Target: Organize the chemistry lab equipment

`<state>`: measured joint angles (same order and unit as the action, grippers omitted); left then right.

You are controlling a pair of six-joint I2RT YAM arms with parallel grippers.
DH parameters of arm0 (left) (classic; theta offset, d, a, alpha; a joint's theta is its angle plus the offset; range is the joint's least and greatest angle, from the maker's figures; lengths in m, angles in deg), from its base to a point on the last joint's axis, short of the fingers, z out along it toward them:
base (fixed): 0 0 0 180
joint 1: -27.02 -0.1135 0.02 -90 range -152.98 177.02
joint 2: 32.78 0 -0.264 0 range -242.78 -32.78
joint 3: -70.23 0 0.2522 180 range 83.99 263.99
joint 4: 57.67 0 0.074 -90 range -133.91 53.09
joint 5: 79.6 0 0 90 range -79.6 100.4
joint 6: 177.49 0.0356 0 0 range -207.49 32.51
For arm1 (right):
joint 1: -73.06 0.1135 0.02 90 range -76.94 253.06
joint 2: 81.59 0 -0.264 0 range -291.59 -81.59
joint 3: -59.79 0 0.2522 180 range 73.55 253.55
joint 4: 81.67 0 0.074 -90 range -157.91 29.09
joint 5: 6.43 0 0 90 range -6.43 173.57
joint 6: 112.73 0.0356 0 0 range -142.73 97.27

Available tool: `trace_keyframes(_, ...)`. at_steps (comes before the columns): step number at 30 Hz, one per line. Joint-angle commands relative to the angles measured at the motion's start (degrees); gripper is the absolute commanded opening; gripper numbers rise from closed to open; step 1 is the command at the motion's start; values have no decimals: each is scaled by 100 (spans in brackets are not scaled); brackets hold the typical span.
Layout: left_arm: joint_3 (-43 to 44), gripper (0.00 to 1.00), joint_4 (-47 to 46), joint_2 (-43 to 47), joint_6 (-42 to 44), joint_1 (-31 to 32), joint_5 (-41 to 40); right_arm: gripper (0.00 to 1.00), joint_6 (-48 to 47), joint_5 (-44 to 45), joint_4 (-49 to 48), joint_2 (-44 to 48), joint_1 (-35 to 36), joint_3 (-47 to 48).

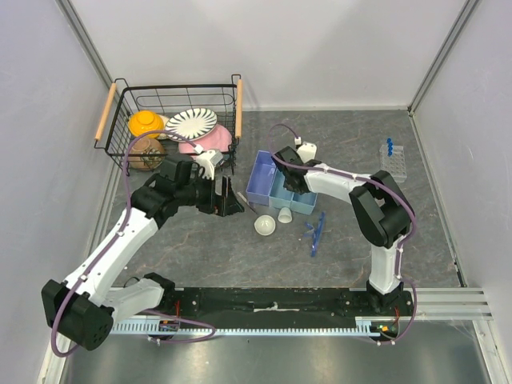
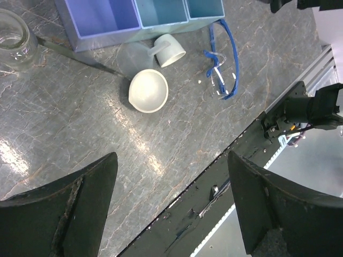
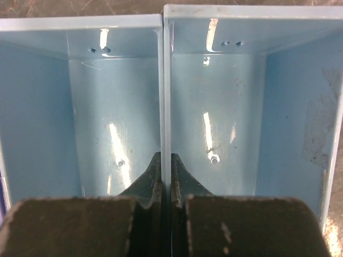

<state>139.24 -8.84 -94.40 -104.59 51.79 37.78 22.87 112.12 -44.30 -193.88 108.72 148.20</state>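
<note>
Lab equipment is mostly unsorted, I judge. The white dish (image 2: 148, 90), tiny cup (image 2: 170, 50) and blue-framed glasses (image 2: 222, 59) lie loose on the surface (image 1: 232, 256) just beside the blue tray (image 1: 264, 172), whose two compartments under my right wrist camera are empty. The tube rack (image 1: 394, 160) stands well apart. My right hand (image 3: 166, 171) pinches the tray's divider. My left hand (image 2: 171, 203) hangs spread wide, holding nothing.

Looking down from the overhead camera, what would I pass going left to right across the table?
Black wire basket → white dome-shaped dish → tiny white cup → blue-framed safety glasses → clear tube rack. The blue tray overlaps the dish and cup, so it is left out.
</note>
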Motion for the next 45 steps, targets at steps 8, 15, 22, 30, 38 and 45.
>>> trace_keyframes(8,-84,89,105,450,-135,1,224,5,441,159,995,-320,310,-285)
trace_keyframes(15,-102,89,141,379,-127,10,145,42,186,510,1259,-294,319,285)
trace_keyframes(22,74,92,193,221,31,10,-57,64,-210,1002,1549,-21,310,884)
trace_keyframes(30,470,92,447,256,180,19,-127,65,-727,1135,1568,1031,336,877)
trace_keyframes(38,487,100,597,511,445,10,-127,63,-2397,107,1162,2674,863,-108)
trace_keyframes(45,391,100,729,941,594,10,-303,70,-3470,-158,2084,3450,2056,-135)
